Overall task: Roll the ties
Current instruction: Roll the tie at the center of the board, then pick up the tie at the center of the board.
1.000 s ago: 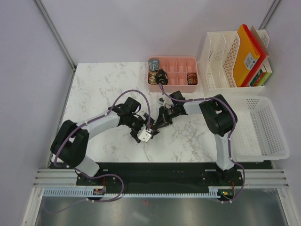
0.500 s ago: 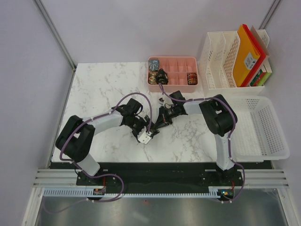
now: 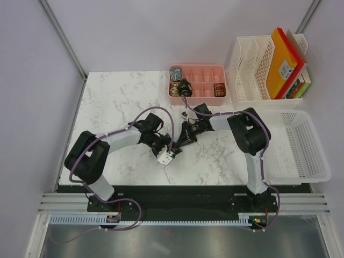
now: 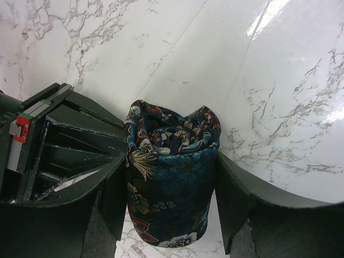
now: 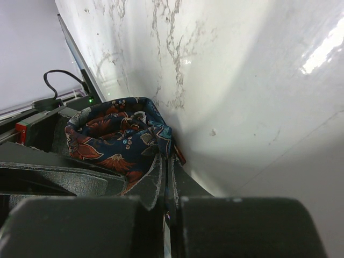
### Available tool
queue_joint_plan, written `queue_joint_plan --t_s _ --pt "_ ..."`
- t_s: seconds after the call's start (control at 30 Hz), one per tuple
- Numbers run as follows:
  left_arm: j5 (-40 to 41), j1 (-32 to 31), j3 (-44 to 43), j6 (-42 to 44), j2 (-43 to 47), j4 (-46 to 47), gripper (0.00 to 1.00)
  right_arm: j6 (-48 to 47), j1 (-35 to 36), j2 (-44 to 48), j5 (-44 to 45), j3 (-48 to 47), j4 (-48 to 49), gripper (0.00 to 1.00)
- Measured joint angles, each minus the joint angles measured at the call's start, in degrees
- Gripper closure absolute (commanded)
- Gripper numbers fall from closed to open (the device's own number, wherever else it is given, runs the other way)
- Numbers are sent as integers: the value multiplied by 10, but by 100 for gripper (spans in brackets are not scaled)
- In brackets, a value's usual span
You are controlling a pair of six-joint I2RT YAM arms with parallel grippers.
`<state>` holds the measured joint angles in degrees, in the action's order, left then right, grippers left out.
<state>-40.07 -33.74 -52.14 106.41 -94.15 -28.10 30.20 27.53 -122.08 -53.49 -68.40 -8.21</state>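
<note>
At mid-table (image 3: 118,102), toward near edge: left gripper (image 4: 171,161) partly closed, both fingers (image 4: 114,188) pressed against sides of rolled tie (image 4: 172,188), a dark blue floral coil on marble. From opposite side, right gripper (image 5: 165,161): jaws fully together, tips touching coil's edge; whether fabric is pinched, cannot tell. Far edge: pink tray (image 3: 196,70) holding several coiled ties (image 3: 219,89).

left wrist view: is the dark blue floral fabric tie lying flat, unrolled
No, the dark blue floral tie is coiled between the fingers of the left gripper.
</note>
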Motion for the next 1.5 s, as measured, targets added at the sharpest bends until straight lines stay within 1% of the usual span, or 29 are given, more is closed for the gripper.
queue_joint_plan --t_s 0.07,0.1,0.13,0.17,0.23,0.27,0.33,0.37,0.43,0.47,0.57,0.63,0.73,0.83,0.87,0.9,0.97,1.0,1.03,1.07,1.1,1.13,1.2,1.27,1.33,1.4,1.5 --pt "0 0 0 0 -1 0 49 0 0 0 0 0 0 100" --pt "0 0 0 0 -2 1 54 0 0 -1 0 0 0 100" --pt "0 0 0 0 -3 1 57 0 0 -2 0 0 0 100" --pt "0 -1 0 0 -3 2 63 0 0 -3 -1 -1 0 100" --pt "-1 -1 0 0 -5 3 70 1 0 -4 -2 -2 0 100" --pt "-1 -1 0 0 -6 3 75 1 0 -4 -2 -2 0 100" --pt "-1 -1 0 0 -7 4 81 2 0 -5 -2 -3 0 100" --pt "-1 -1 0 0 -8 4 87 2 0 -5 -2 -3 0 99" --pt "-1 -2 0 0 -8 5 94 2 0 -6 -2 -3 0 96" --pt "-1 -2 0 0 -8 5 98 2 0 -6 -2 -3 -1 92" --pt "0 -2 0 0 -8 5 98 2 0 -6 -2 -5 -2 87" --pt "1 -3 2 0 -6 8 98 2 0 -6 -2 -5 -2 86" --pt "6 -5 13 0 2 20 98 2 0 -6 -1 -8 -5 78" --pt "9 -6 22 0 8 31 98 1 0 -7 3 -11 -5 68" --pt "10 -7 24 0 10 34 98 0 0 -7 4 -13 -5 66" --pt "10 -7 26 0 10 35 98 0 -1 -7 4 -15 -5 66" --pt "10 -8 26 0 11 37 98 0 -1 -7 4 -18 -7 73" --pt "11 -8 26 0 11 38 93 -1 -2 -7 5 -19 -9 77" --pt "12 -8 26 0 10 40 87 -2 -2 -7 9 -19 -9 87" --pt "14 -9 26 -1 10 41 78 -3 -2 -7 11 -19 -9 91" --pt "16 -10 26 -1 9 42 65 -5 -2 -7 14 -19 -10 94" --pt "19 -12 25 -4 9 43 61 -5 -2 -7 16 -19 -11 100" --pt "21 -13 23 -11 8 43 52 -7 -2 -7 19 -19 -12 100" --pt "23 -14 23 -16 8 43 49 -7 -2 -7 20 -19 -13 100" --pt "23 -14 23 -18 8 44 43 -7 -2 -7 21 -19 -13 100" --pt "24 -15 23 -20 8 45 34 -7 -2 -7 21 -20 -13 100" --pt "26 -15 23 -21 6 49 32 -7 -2 -8 21 -21 -14 100"
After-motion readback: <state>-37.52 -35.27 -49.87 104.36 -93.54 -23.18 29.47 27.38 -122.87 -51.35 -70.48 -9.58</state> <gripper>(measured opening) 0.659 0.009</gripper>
